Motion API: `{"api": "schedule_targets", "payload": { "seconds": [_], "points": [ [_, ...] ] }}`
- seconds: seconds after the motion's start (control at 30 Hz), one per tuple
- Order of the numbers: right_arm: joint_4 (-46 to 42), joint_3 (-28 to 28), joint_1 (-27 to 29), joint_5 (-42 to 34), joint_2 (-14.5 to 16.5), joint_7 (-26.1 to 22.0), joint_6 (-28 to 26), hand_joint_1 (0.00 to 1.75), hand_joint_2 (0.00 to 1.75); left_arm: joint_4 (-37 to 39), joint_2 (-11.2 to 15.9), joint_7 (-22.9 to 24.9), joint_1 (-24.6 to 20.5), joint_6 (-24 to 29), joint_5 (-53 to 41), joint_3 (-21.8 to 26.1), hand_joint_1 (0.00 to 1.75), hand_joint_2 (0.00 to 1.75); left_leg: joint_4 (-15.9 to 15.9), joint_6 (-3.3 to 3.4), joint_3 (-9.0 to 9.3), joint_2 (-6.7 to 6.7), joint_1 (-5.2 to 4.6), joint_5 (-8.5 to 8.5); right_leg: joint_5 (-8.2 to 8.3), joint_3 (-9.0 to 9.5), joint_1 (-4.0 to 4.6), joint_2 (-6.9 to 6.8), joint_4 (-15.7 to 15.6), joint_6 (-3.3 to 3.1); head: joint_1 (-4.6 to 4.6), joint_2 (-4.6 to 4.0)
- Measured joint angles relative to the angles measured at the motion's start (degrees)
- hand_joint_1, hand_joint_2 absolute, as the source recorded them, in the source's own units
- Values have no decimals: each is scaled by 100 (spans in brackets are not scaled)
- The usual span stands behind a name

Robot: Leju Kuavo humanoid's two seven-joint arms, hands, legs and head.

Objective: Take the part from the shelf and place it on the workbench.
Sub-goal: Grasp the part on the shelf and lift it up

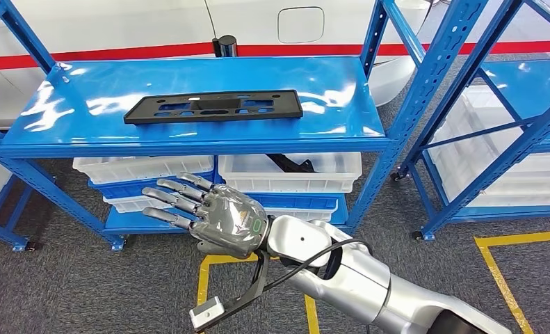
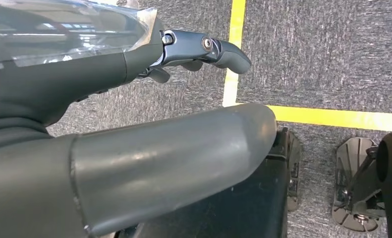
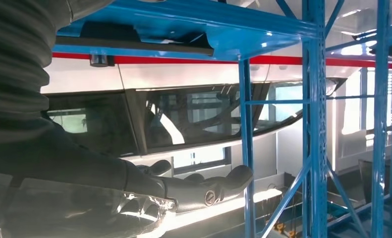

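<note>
Blue steel shelving (image 1: 397,104) stands on grey carpet marked with yellow tape (image 1: 498,268). On its glossy top shelf lies the flat black part (image 1: 213,107), untouched. My right hand (image 1: 209,216) hovers in front of and higher than that shelf, fingers (image 1: 171,198) spread apart and empty. My left hand (image 2: 134,124) hangs above the floor, holding nothing, fingers extended. White bins (image 1: 289,172) sit on the shelf below.

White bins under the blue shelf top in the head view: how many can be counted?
4 at least: two upper white bins side by side, left and right, the right one holding a dark part; two lower ones beneath them, partly hidden by the right hand.
</note>
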Motion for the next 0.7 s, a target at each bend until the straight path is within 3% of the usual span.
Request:
{"api": "schedule_targets", "payload": {
  "seconds": [0.43, 0.63, 0.7],
  "points": [
    [322, 270, -231, 30, 8, 145, -302, 0, 175, 0, -49, 7, -22, 79, -14, -100, 0, 0, 17, 5, -5, -1, -2, -5, 5, -1, -12, 1, -3, 7, -1, 0],
    [437, 346, -272, 31, 34, 144, -343, 0, 175, 0, -49, 40, -66, 217, 27, -99, 0, 0, 76, 42, -42, -4, -9, -27, 23, -5, -33, 1, -9, 40, 0, 0],
    [459, 350, -306, 30, 43, 142, -362, 0, 175, -1, -55, 51, -89, 270, 52, -96, 0, 0, 31, 84, -26, 4, 10, -3, 29, -8, -22, 1, -23, 71, 1, 0]
  ]
}}
